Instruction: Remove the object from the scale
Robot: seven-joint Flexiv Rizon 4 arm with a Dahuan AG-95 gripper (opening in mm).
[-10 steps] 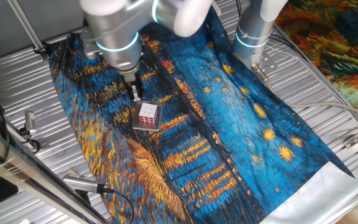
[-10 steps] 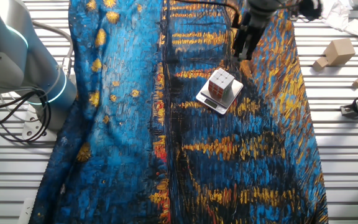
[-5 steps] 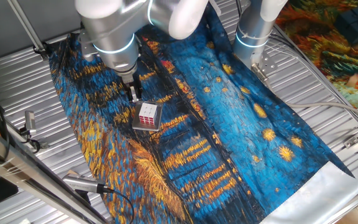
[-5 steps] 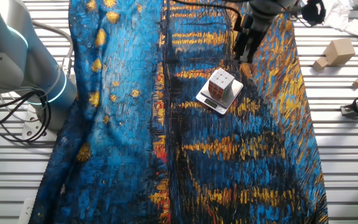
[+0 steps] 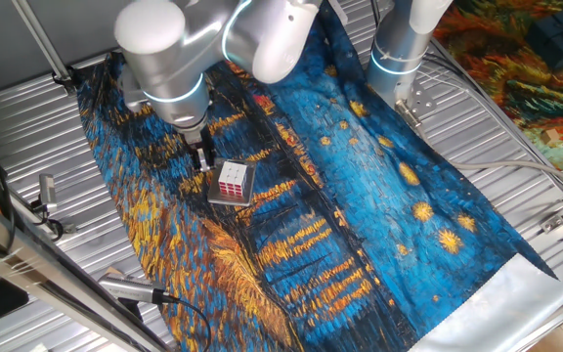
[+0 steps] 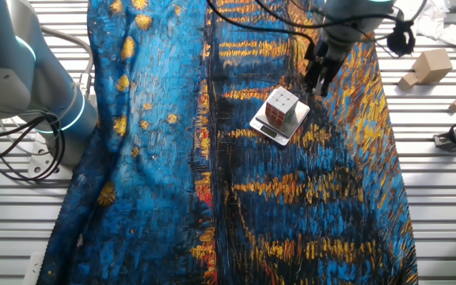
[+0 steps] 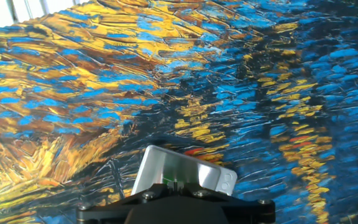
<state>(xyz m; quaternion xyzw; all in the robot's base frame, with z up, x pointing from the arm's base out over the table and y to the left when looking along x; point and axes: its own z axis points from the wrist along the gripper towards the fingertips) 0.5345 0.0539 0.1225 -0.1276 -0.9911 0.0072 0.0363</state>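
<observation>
Puzzle cube (image 5: 232, 179), white and red stickers: centred on grey scale (image 5: 215, 194), upon blue-and-yellow painted cloth (image 5: 360, 186). Gripper (image 5: 202, 160): just beside cube, not touching, holding nothing; finger spacing indiscernible. Wooden block (image 6: 431, 64): well apart, on slatted table (image 6: 442, 198).

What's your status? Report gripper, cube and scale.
Gripper beside the cube, not touching, jaw state unclear. Cube sits on the scale, not removed. Nothing between gripper and cube.
</observation>
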